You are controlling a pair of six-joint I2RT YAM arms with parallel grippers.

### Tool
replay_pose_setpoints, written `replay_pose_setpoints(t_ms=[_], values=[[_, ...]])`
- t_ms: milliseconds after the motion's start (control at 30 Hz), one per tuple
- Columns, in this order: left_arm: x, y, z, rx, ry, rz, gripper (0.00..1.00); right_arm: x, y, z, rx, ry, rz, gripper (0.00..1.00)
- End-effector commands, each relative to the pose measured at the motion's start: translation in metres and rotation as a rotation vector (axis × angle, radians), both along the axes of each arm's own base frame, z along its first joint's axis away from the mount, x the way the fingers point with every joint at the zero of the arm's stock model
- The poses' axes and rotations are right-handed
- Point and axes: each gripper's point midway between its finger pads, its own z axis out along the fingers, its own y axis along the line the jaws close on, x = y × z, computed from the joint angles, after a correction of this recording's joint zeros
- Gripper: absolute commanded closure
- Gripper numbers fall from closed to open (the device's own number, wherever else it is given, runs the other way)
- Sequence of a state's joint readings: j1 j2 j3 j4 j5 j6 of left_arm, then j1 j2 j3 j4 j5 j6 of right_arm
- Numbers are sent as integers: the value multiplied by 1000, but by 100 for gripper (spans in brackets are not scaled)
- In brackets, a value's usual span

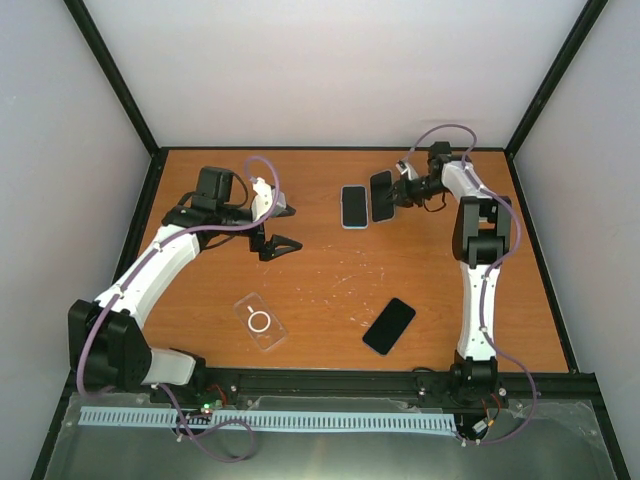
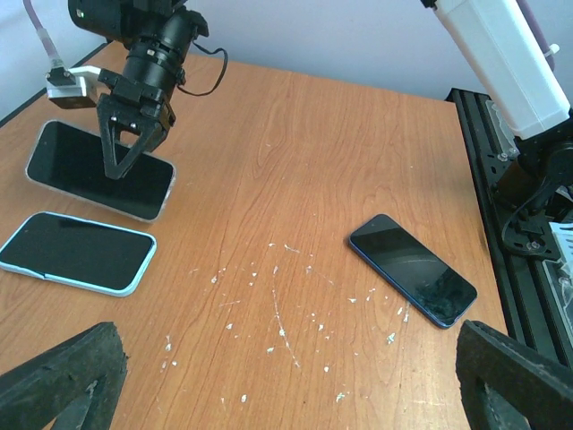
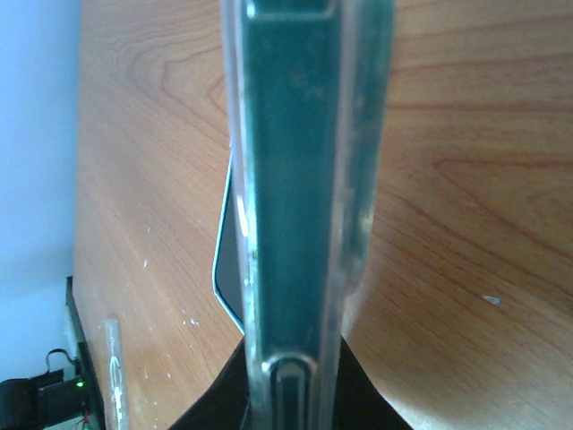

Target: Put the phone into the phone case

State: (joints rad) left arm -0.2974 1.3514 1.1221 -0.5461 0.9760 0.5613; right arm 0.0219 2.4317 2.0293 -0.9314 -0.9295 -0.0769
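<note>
The left arm reaches from the near left corner toward the middle of the counter [image 1: 320,275], elbow bent, wrist level. The left hand [image 1: 297,227] hangs above the wood with its fingers spread wide and nothing between them; it points right, toward the far centre.

The right arm rises straight up the right side, then bends left at the wrist. The right hand [image 1: 390,193] is clamped on the long edge of a cased phone [image 1: 378,188], which is tipped up on its side, its lower edge at or close to the counter. Just left of it a blue-cased phone [image 1: 353,207] lies flat, screen up; the wrist view cannot show whether the two touch.

The phone [image 1: 388,326] lies bare and flat, screen up, near the right arm's base, on a diagonal. The case [image 1: 260,321] lies flat in the near left part, beside the left arm's forearm, well apart from the phone. Bare wood runs between them and across the centre. A black rail [image 1: 400,381] bounds the near edge.
</note>
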Motion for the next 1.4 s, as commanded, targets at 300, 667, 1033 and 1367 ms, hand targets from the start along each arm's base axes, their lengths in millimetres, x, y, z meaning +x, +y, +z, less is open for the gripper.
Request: replay_pose_setpoints(t_ms=[300, 667, 1033, 1367], values=[[5, -2, 15, -26, -30, -4, 0, 1, 3, -21, 88, 155, -38, 94], [4, -3, 12, -23, -24, -6, 0, 15, -1, -31, 55, 138, -78, 71], [18, 3, 5, 32, -42, 65, 0, 12, -10, -22, -30, 89, -74, 44], [38, 21, -12, 142, -42, 216, 0, 14, -29, -9, -185, -8, -97, 12]])
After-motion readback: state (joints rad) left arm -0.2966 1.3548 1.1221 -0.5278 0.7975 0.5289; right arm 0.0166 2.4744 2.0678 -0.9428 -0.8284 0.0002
